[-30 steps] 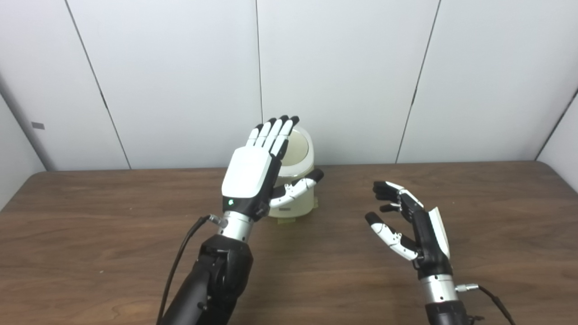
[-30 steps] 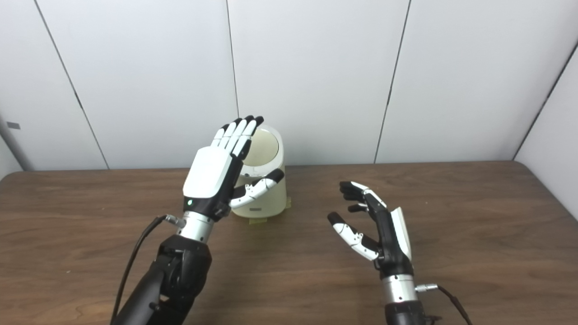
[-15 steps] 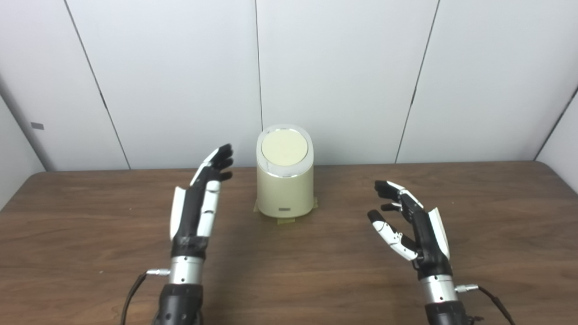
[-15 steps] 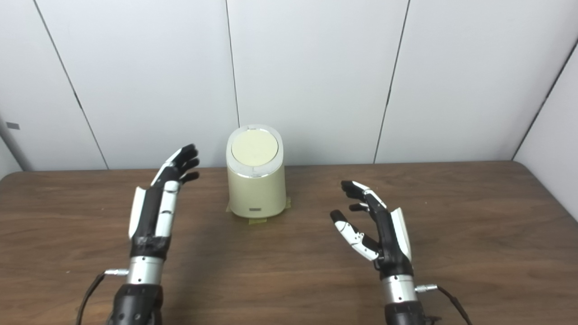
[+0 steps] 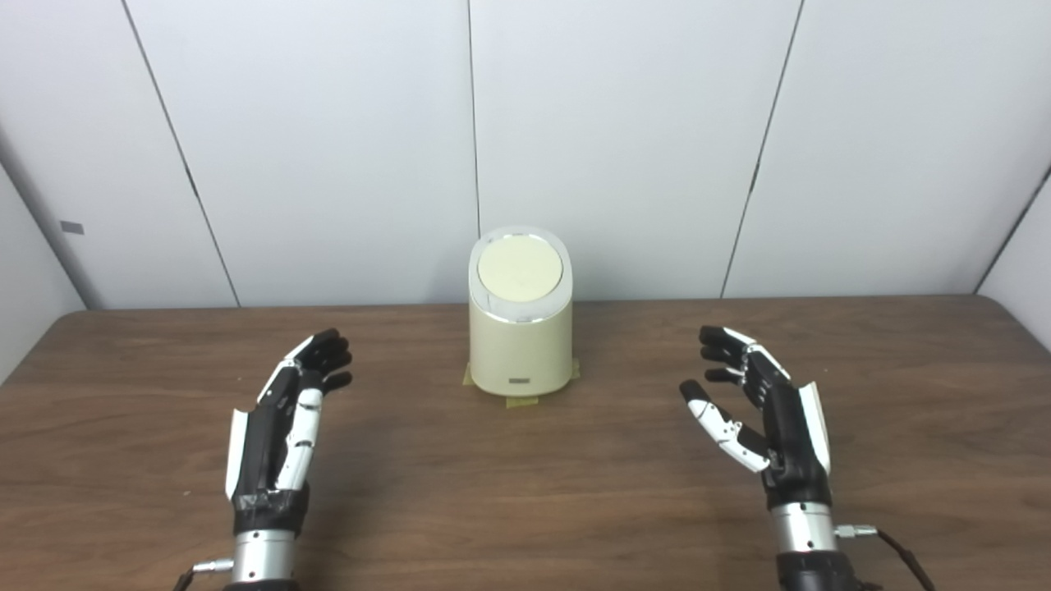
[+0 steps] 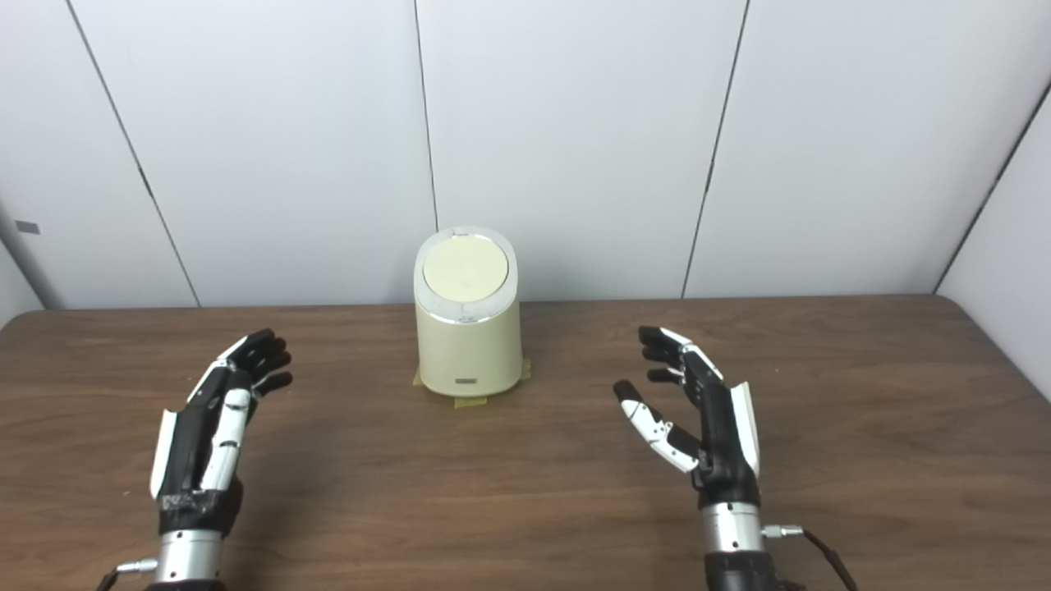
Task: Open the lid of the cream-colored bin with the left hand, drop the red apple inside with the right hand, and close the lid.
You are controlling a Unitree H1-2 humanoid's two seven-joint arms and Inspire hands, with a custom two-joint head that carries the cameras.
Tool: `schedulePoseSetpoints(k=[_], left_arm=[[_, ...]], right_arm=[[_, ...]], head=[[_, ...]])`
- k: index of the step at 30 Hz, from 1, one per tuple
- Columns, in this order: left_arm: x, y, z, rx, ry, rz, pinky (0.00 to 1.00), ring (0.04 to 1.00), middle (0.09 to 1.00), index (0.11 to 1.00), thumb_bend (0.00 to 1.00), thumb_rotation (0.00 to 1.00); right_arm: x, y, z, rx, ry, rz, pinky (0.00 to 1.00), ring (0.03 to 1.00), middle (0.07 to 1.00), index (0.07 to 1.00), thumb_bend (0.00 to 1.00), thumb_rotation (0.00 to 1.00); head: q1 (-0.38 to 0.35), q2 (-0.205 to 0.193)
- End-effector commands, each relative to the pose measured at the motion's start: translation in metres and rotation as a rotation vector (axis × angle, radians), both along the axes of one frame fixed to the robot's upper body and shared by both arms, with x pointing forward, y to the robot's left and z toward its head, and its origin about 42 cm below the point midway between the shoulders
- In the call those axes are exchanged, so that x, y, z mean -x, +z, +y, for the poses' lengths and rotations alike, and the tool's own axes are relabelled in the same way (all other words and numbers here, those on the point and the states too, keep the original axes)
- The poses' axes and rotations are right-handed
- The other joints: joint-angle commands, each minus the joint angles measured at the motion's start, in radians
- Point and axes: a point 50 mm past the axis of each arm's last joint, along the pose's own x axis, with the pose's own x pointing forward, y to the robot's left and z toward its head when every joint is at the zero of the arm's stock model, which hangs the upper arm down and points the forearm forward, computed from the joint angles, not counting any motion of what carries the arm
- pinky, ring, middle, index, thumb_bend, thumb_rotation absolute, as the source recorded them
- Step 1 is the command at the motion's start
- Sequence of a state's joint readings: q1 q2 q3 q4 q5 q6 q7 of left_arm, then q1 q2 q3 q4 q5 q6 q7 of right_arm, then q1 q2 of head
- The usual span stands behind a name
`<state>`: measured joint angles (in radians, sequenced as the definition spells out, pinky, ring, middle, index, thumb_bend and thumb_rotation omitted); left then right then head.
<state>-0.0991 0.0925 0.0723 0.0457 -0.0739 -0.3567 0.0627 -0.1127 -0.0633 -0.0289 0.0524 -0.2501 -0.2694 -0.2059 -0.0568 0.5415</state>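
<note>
Bin: I see the cream-colored bin upright at the far middle of the bench, close to the white wall panels. It sits on a patch of yellowish tape that shows at its base.
Lid: the lid is down, flat and round inside a pale rim, tilted toward my cameras.
Apple: no red apple shows in either view; I cannot tell where it is.
Left hand: my left hand is over the bench, left of the bin and well apart from it. Fingers are extended and slightly curled, spread loosely. It holds nothing and touches nothing that I can see.
Right hand: my right hand is raised over the bench, right of the bin and well apart from it. Palm faces inward, thumb splayed away from the fingers, wide and empty.
Cables: a cable runs off the right wrist.
</note>
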Motion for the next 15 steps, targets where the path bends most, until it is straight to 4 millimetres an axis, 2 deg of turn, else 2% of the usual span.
schedulePoseSetpoints(k=[1,9,12,14,15], left_arm=[[-0.001,0.003,-0.002,-0.016,-0.011,-0.043,0.77,0.806,0.817,0.813,0.20,0.73],[0.003,-0.007,-0.007,-0.061,0.000,-0.003,0.79,0.823,0.824,0.825,0.22,0.78],[0.004,-0.009,-0.008,-0.079,-0.003,0.013,0.78,0.823,0.824,0.823,0.21,0.75],[0.006,-0.012,-0.008,-0.104,-0.004,0.026,0.77,0.819,0.823,0.822,0.21,0.74],[0.006,-0.014,-0.008,-0.115,-0.005,0.036,0.76,0.814,0.820,0.818,0.22,0.68]], right_arm=[[-0.005,0.008,0.000,-0.018,0.009,-0.043,0.65,0.741,0.757,0.726,0.22,0.36],[-0.005,0.008,-0.003,0.000,-0.002,-0.031,0.62,0.714,0.735,0.705,0.23,0.37],[-0.004,0.007,-0.003,0.005,-0.009,-0.034,0.61,0.702,0.721,0.692,0.25,0.37],[-0.005,0.007,-0.004,0.040,-0.019,-0.056,0.59,0.687,0.706,0.677,0.25,0.28],[-0.005,0.007,-0.005,0.054,-0.023,-0.063,0.57,0.669,0.689,0.662,0.24,0.22]], head=[[-0.001,0.002],[-0.011,0.007],[-0.012,0.007],[-0.010,0.007],[-0.009,0.008]])
